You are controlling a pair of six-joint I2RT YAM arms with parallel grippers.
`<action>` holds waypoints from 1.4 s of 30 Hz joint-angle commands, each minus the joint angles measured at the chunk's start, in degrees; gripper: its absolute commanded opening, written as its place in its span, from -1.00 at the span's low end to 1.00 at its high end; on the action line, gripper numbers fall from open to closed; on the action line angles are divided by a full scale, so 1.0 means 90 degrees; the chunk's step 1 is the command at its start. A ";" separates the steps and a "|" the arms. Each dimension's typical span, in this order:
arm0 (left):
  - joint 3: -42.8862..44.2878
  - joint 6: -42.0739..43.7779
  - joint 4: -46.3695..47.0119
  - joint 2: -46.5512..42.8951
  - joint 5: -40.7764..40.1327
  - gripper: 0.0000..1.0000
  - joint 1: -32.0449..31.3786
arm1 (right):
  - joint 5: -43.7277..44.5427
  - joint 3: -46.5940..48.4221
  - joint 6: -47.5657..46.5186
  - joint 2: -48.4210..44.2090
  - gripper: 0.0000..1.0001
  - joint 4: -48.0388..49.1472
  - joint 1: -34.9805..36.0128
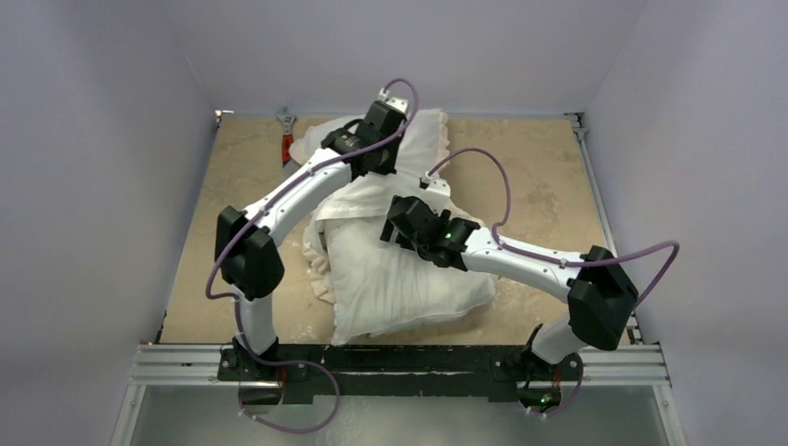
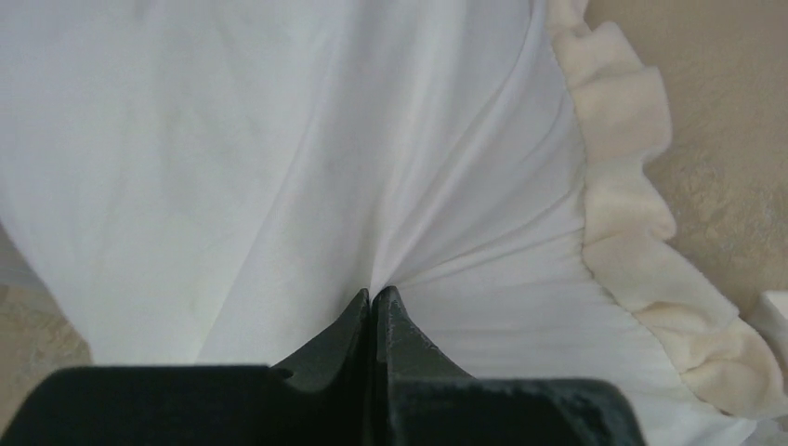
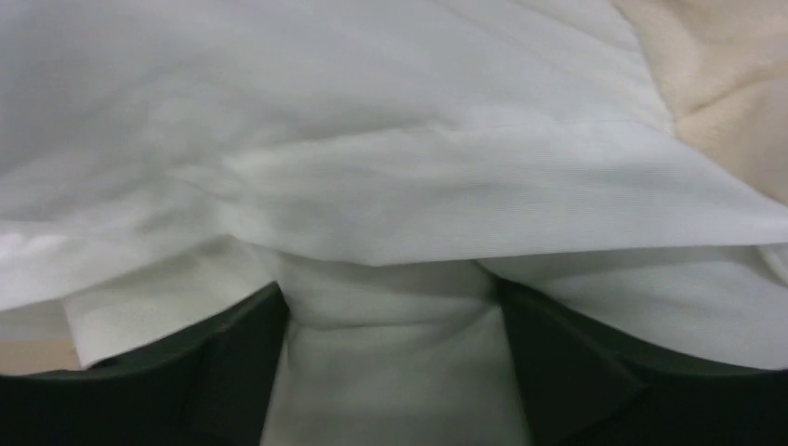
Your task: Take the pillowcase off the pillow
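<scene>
Currently the pillowcase (image 2: 279, 139) lies mid-table, its thin, smooth white side up, with the cream ruffled frill (image 2: 632, 214) running plush and wavy along one edge. My left gripper (image 2: 374, 295) has its jaws pressed together on a pinch of that white cloth at the far end, and creases fan out from the tips. The plump white pillow (image 1: 409, 288) bulges toward the near edge. My right gripper (image 3: 390, 321) sits on it with jaws spread wide, soft fabric swelling between them, nothing clamped. I judge this the peeling step: next I should close the right to pin the filling, then draw the left away across the tan mottled table (image 1: 548, 177).
</scene>
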 commanded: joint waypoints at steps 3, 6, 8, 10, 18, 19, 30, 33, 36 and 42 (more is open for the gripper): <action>-0.0595 0.0210 0.0596 -0.1176 -0.1418 -1.00 0.0612 | 0.0636 0.0163 -0.0264 0.0687 -0.17 -0.0031 -0.0069; -0.0790 0.0238 0.0735 -0.1345 -0.1710 -1.00 0.0864 | 0.0760 0.0291 -0.0222 0.0740 -1.00 -0.0215 -0.0079; -0.0956 0.0192 0.0872 -0.1439 -0.1819 -1.00 0.1114 | 0.0932 0.0323 -0.0077 0.0640 -1.00 -0.0441 -0.0079; -0.1124 0.0161 0.1048 -0.1506 -0.2023 -1.00 0.1380 | 0.1106 0.0293 0.0129 0.0392 -1.00 -0.0704 -0.0084; -0.1446 -0.0273 0.1373 -0.1550 -0.1865 -1.00 0.2704 | 0.1149 0.0355 0.0071 -0.1496 -1.00 -0.0651 -0.0157; -0.1483 -0.0293 0.1396 -0.1545 -0.1868 -1.00 0.2815 | 0.1177 0.0358 0.0079 -0.1719 -1.00 -0.0639 -0.0206; -0.1536 -0.0326 0.1482 -0.0995 -0.0995 -1.00 0.3250 | 0.0531 -0.0032 -0.0327 -0.2498 -1.00 -0.0217 -0.0489; -0.1517 -0.0150 0.1537 -0.0928 -0.0661 -1.00 0.2982 | 0.0411 -0.0149 -0.0201 -0.2255 -0.83 -0.0206 -0.0489; -0.1520 -0.0012 0.1589 -0.0939 -0.0498 -1.00 0.2684 | 0.0458 -0.0003 -0.0050 -0.1966 -0.14 -0.0387 -0.0489; -0.1556 0.0170 0.1629 -0.1050 -0.0554 -1.00 0.2225 | 0.0553 0.0528 -0.0492 -0.1387 0.31 -0.0435 -0.0141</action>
